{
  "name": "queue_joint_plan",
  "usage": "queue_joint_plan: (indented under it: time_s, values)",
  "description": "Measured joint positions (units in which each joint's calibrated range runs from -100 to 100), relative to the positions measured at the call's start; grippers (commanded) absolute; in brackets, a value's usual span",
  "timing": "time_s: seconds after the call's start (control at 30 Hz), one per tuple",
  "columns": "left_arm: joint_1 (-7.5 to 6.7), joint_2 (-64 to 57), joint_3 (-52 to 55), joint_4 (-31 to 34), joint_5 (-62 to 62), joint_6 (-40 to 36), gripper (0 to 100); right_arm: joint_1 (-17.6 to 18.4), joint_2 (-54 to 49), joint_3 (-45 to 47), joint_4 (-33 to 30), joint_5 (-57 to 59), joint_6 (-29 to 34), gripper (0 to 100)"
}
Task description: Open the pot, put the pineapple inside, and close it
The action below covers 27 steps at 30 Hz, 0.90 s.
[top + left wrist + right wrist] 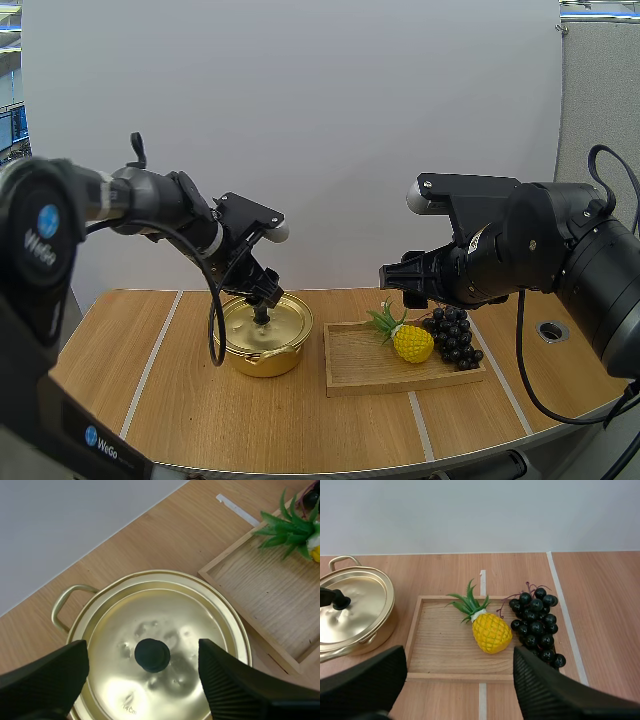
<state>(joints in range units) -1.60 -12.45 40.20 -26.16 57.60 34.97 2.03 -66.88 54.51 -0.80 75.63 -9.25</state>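
My left gripper [144, 652] stands wide open over the pot [262, 350], one finger on either side of the black knob [152, 655] of the lid [165, 615], touching neither and holding nothing. The lid sits closed on the pot, left of the middle of the table [250, 420]. Just right of the pot, the wooden tray [360, 368] carries the pineapple [412, 343] in its right half, with the grapes [453, 335] just beside it at the tray's right edge, and my right gripper [460, 655] hangs above the tray's front edge, fingers spread wide and empty.

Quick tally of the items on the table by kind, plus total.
pot: 1
lid: 1
pineapple: 1
bunch of grapes: 1
wooden tray: 1
Total: 5
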Motion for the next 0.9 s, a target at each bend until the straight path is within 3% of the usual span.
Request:
queue_joint_plan:
  time_s: [0.87, 0.9]
  values:
    - [0.0, 14.4, -5.4, -0.4, -1.8, 0.3, 100, 0.0, 0.0, 0.0, 0.0, 0.0, 0.0, 100]
    - [0.0, 14.4, -5.5, -0.3, -1.8, 0.3, 95, 0.0, 0.0, 0.0, 0.0, 0.0, 0.0, 100]
